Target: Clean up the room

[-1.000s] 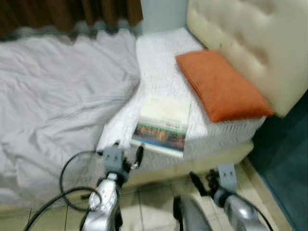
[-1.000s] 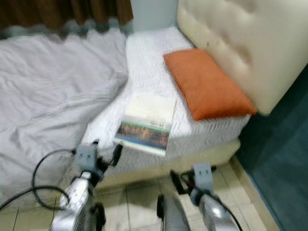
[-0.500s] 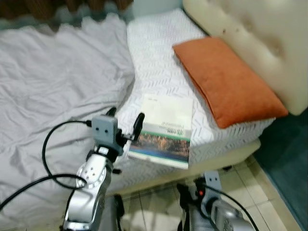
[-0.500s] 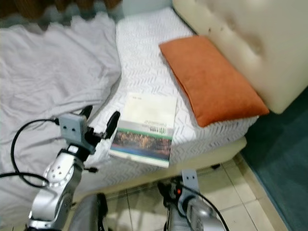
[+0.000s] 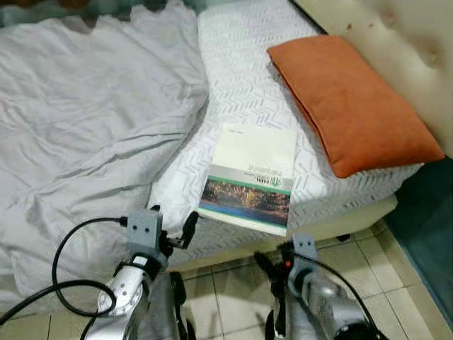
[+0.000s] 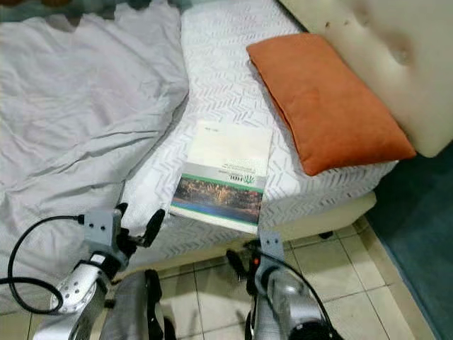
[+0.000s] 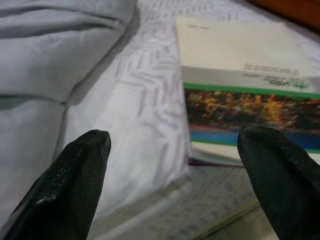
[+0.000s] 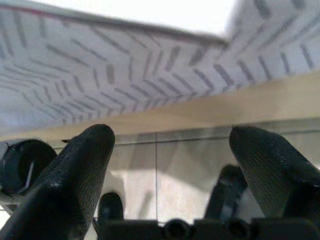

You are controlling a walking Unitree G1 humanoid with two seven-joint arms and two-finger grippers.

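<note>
Book [image 5: 251, 176] lies flat on the bare patterned mattress [image 5: 241, 92], at the bed's near edge, its lower corner overhanging slightly; an orange pillow [image 5: 352, 99] sits beside it and a crumpled grey sheet [image 5: 85, 120] covers the rest. Left pincer [image 5: 172, 227] hangs just short of the mattress edge, fingers spread and holding nothing. Right pincer [image 8: 175, 170] is low, facing the bed base and floor tiles, likewise released. Judgement: approach the overhanging corner with the left pincer, one finger under and one over, keeping clear of the sheet. Cover bears a green band, a landscape photograph and small print too fine to read.
</note>
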